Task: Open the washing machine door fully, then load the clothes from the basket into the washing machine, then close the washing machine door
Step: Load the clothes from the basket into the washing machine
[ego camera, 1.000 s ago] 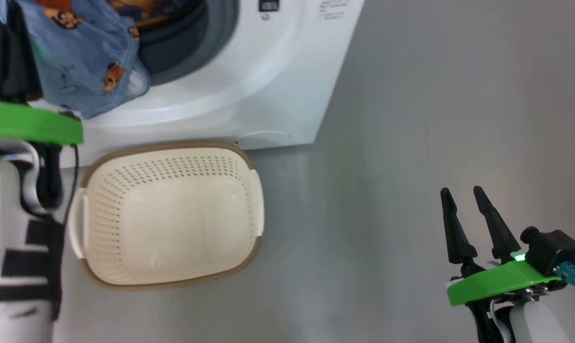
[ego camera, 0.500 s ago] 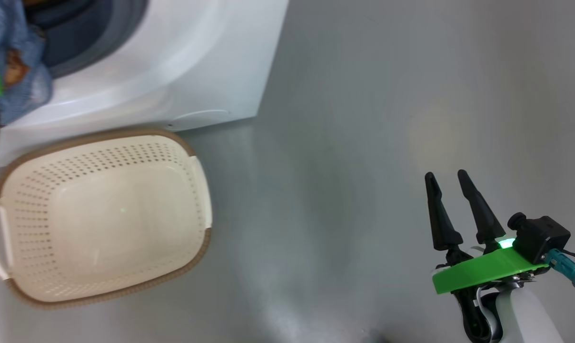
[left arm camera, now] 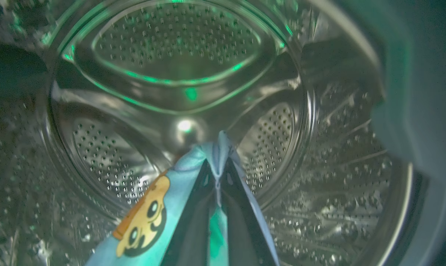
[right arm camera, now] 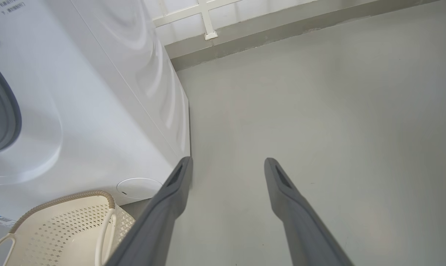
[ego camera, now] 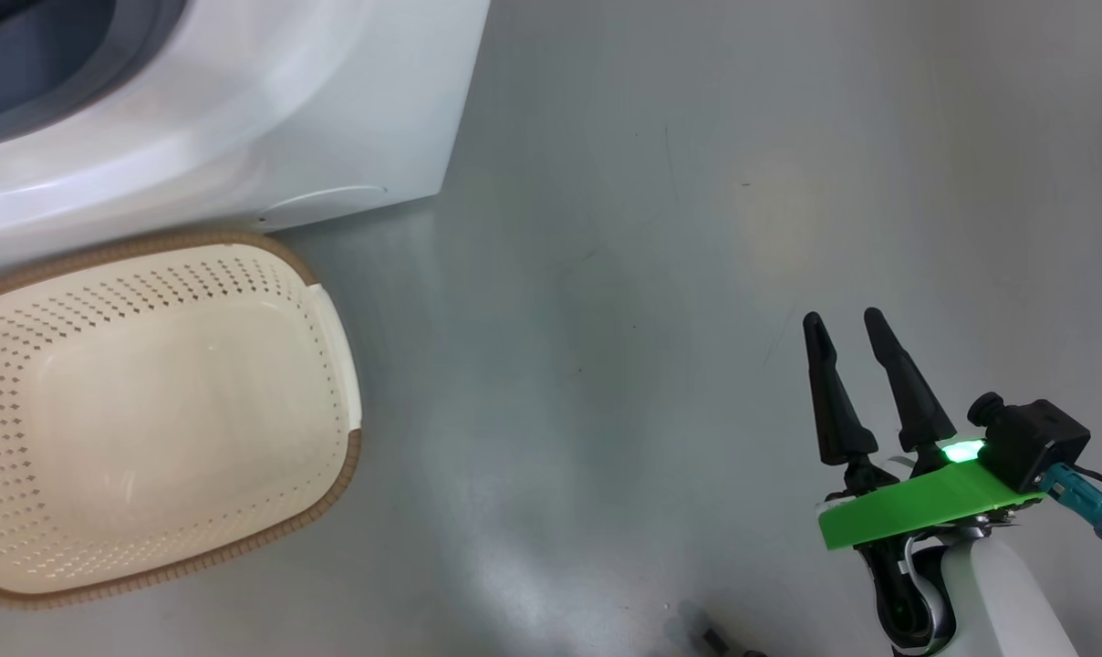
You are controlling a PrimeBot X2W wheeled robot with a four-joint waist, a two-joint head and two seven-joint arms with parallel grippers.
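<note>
Blue garment (left arm camera: 149, 218) is inside the drum (left arm camera: 171, 48), clenched in the left gripper (left arm camera: 216, 168).
Garment hangs at 6 o'clock in the left wrist view, deep in the washing machine (ego camera: 241, 109). Basket (ego camera: 337, 310) sits against the machine. Head camera has panned since earlier, so the basket is now at the 9 o'clock edge. Right gripper (ego camera: 843, 319) is released at 4 o'clock, over the floor (ego camera: 606, 319).

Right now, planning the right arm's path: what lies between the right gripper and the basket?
Nothing: in the head view the stretch between the right gripper and the basket is bare grey floor.
</note>
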